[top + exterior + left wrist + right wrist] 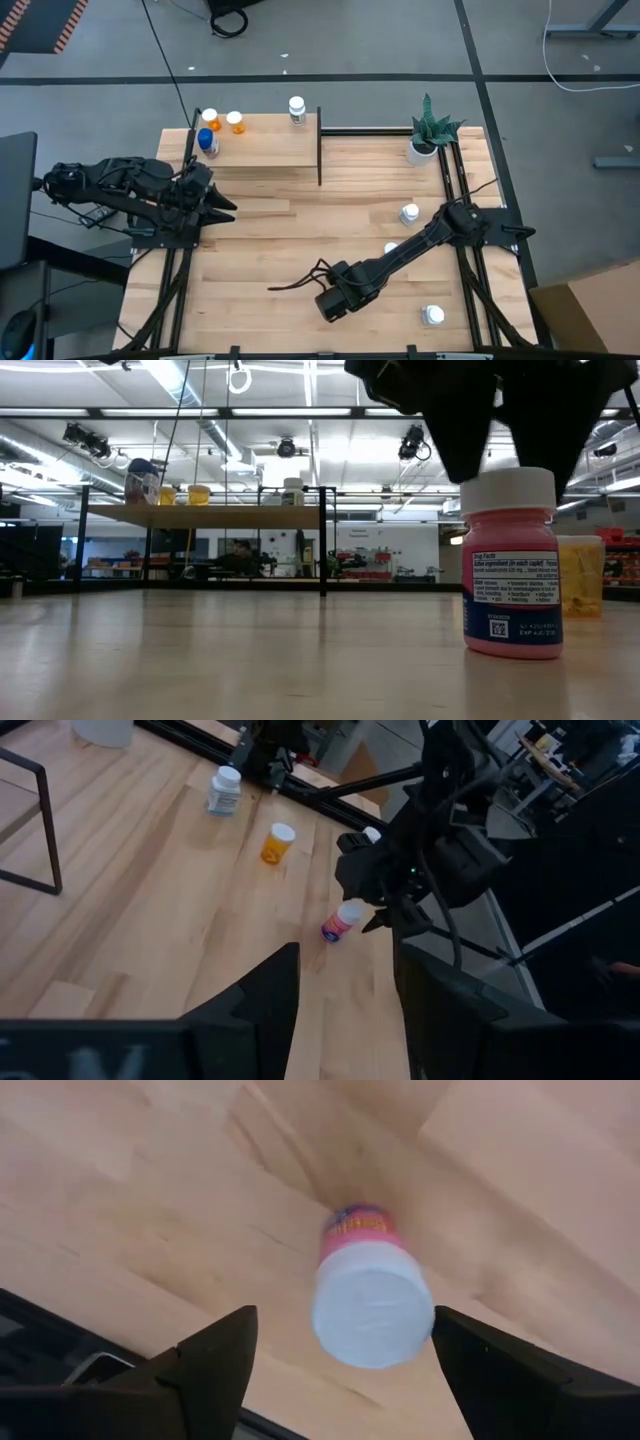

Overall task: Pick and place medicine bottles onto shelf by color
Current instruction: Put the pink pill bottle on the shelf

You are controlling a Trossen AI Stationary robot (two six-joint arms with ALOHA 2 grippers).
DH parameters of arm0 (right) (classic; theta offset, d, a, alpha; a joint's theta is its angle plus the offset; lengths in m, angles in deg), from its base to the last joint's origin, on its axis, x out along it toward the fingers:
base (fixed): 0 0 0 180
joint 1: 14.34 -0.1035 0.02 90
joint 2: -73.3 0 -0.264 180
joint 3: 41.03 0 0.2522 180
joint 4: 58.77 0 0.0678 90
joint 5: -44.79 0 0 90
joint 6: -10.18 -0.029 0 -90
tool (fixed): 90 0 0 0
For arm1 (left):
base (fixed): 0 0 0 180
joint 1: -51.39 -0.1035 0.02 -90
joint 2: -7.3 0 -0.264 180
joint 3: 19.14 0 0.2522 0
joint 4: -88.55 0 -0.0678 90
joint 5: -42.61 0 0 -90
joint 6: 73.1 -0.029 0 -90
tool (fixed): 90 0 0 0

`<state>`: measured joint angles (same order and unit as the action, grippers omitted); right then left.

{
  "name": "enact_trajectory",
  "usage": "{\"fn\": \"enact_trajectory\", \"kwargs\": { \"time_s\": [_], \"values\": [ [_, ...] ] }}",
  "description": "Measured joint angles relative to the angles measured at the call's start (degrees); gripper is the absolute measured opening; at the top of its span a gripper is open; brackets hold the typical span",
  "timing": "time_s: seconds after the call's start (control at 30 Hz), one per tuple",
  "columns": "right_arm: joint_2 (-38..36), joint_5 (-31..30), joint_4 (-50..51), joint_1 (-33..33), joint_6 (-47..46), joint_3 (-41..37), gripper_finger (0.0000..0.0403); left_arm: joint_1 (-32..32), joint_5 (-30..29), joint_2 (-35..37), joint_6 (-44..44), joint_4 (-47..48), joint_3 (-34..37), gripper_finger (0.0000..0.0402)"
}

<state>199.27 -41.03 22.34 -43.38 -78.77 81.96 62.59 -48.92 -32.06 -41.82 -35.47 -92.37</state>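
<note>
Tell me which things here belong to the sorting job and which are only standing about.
Job:
- pink bottle, under the open right hand
- orange bottle
- white bottles on the table
- bottles on the shelf

Standing about:
- potted plant
- left hand, waiting beside the shelf

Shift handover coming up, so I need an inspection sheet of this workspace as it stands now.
Surface: wooden table, planks bare in the middle.
Job's things: shelf holds a blue bottle, two orange bottles and a white bottle; pink bottle upright on the table.
Clutter: potted plant.
Grippers: right tool open, directly above the pink bottle's cap; left tool waits near the shelf.
Cables: black cable on the floor.
Surroundings: grey floor, cardboard box.
</note>
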Motion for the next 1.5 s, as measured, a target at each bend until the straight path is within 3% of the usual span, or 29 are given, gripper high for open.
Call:
{"fn": "enact_trajectory", "kwargs": {
  "time_s": [0.37, 0.6, 0.83, 1.1, 1.5],
  "values": [
    [0.7, 0.1, -0.9, 0.6, 0.3, 0.0, 0.0266, 0.0, 0.0, 0.0, 1.1, 0.5, 0.0, 0.0174],
    [0.7, 1.0, -0.8, 0.5, -1.0, 0.0, 0.0179, 0.0, 0.0, 0.0, 1.1, 1.1, 0.0, 0.0174],
    [0.6, 1.9, -1.9, 2.2, 1.6, 0.2, 0.0175, 0.0, 0.0, 0.0, 1.1, 2.1, 0.0, 0.0174],
    [0.5, -0.1, -2.1, 11.8, 13.3, 6.0, 0.0175, 0.0, 0.0, 2.9, -0.2, 3.0, -1.3, 0.0173],
    [0.5, -1.0, -4.1, 28.9, 39.0, 13.1, 0.0175, 0.0, -4.7, 5.7, -2.0, 3.1, -4.3, 0.0172]
  ]
}}
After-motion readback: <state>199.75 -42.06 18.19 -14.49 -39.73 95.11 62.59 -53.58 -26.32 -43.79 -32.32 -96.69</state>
